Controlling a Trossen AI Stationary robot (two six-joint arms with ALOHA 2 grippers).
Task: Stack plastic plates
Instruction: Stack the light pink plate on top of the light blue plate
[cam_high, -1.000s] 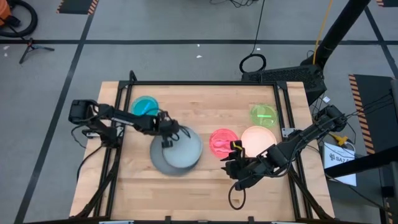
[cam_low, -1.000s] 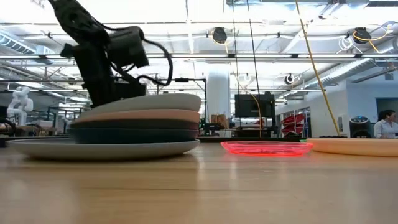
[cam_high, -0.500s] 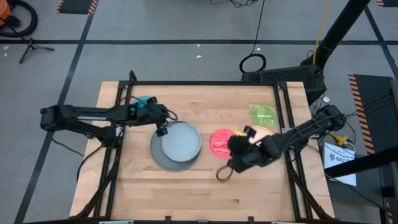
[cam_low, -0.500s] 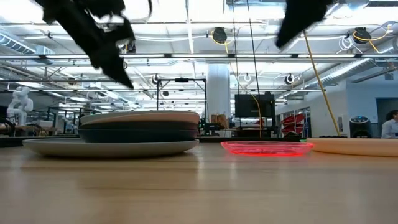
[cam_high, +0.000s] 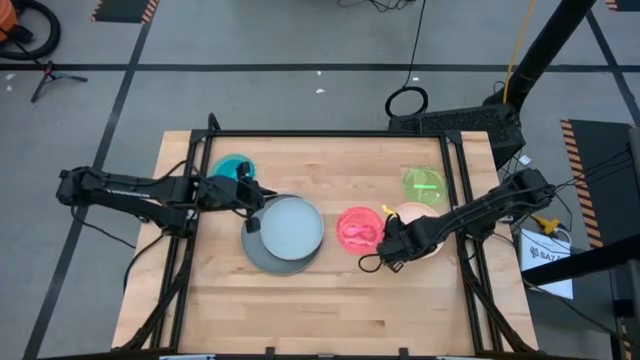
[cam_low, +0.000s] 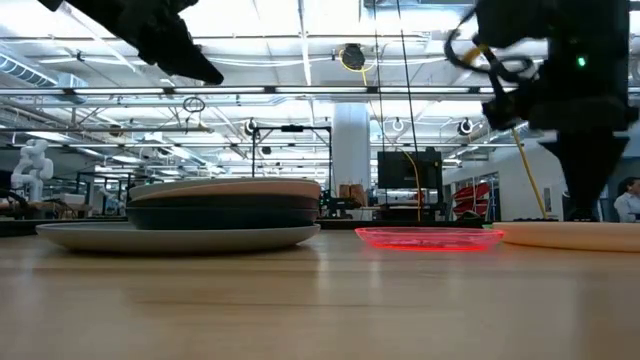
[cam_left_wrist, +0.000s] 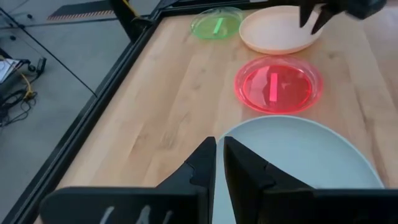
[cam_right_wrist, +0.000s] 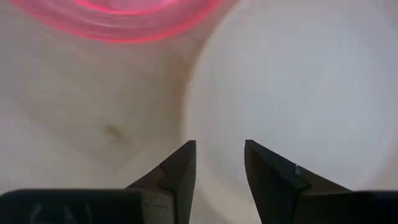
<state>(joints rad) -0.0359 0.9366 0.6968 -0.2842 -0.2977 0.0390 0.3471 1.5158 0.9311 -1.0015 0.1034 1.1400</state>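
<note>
Plates on a wooden tabletop (cam_high: 300, 300), seen from above, at table level and from both wrists. A stack (cam_high: 284, 237) of plates lies left of centre: a large grey plate (cam_low: 170, 237) at the bottom, darker plates (cam_low: 225, 212) above it, a peach one (cam_low: 230, 188) near the top in the low view, and a pale blue plate (cam_high: 291, 226) uppermost from above. A small teal plate (cam_high: 232, 168) lies at the far left, partly under the left arm. To the right of the stack lies a red-pink plate (cam_high: 357, 228), flat on the wood; a green plate (cam_high: 423, 185) lies farther off toward the far right edge, and a peach plate (cam_high: 420, 222) lies just right of the red-pink one.

Left gripper (cam_high: 254, 203) hangs above the stack's left edge, not touching it; in its wrist view the fingers (cam_left_wrist: 202, 165) stand nearly together with only a thin slit between them and hold nothing, over the pale blue plate's rim.

Right gripper (cam_high: 388, 240) sits low at the near left rim of the peach plate, between it and the red-pink plate. In its wrist view the fingers (cam_right_wrist: 179, 165) are narrowly parted, with the peach plate's edge (cam_right_wrist: 193, 93) running toward the gap; whether they touch it cannot be told.
</note>
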